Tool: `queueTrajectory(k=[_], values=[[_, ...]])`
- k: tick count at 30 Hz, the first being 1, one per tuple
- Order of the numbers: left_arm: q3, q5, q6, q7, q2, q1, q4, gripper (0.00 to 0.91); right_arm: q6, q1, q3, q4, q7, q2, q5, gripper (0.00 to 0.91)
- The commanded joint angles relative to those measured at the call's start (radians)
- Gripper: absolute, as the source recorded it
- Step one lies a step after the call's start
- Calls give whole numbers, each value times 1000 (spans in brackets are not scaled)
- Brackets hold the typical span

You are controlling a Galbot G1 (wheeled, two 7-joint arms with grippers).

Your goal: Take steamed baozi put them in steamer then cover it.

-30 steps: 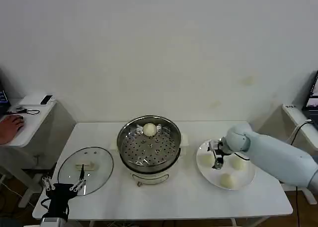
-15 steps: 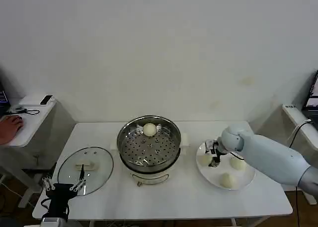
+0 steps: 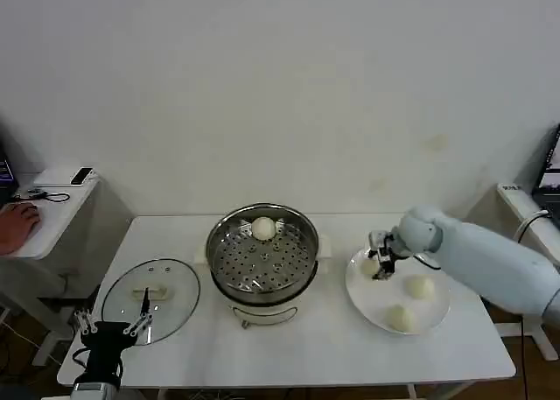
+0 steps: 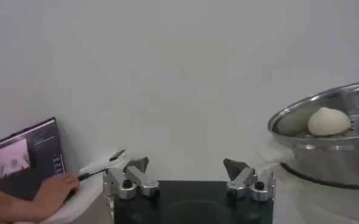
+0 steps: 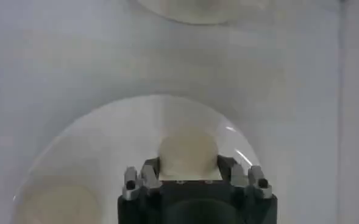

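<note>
The steel steamer (image 3: 262, 256) stands mid-table with one steamed baozi (image 3: 263, 228) on its perforated tray. My right gripper (image 3: 377, 265) is shut on a second baozi (image 3: 370, 264) just above the left side of the white plate (image 3: 376, 300). Two more baozi (image 3: 421, 287) (image 3: 399, 317) lie on that plate. In the right wrist view the held baozi (image 5: 188, 151) sits between the gripper (image 5: 188, 163) fingers over the plate (image 5: 106, 146). The glass cover (image 3: 150, 288) lies flat at the left. My left gripper (image 3: 112, 330) (image 4: 185, 167) waits open at the table's front left edge.
The steamer (image 4: 331, 140) with its baozi (image 4: 328, 120) is seen from the side in the left wrist view. A low side table (image 3: 44, 216) with small devices stands to the left of the work table. Bare tabletop lies in front of the steamer.
My right gripper has risen from the plate's left side with a baozi between its fingers and shifted slightly toward the back. The left arm, cover and steamer have not moved.
</note>
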Motion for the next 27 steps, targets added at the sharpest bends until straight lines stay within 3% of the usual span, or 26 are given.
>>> queueTrajectory(k=[1, 11, 19, 27], values=[[3, -1, 2, 1, 3, -6, -5, 907, -16, 242, -56, 24, 0, -16, 112, 645], [9, -1, 5, 1, 5, -16, -13, 907, -123, 475, -221, 83, 79, 163, 351, 645], [-3, -6, 8, 1, 10, -31, -16, 907, -228, 455, -266, 53, 194, 387, 550, 645], [-20, -22, 8, 0, 9, -30, -22, 907, -284, 386, -279, -55, 233, 563, 660, 655]])
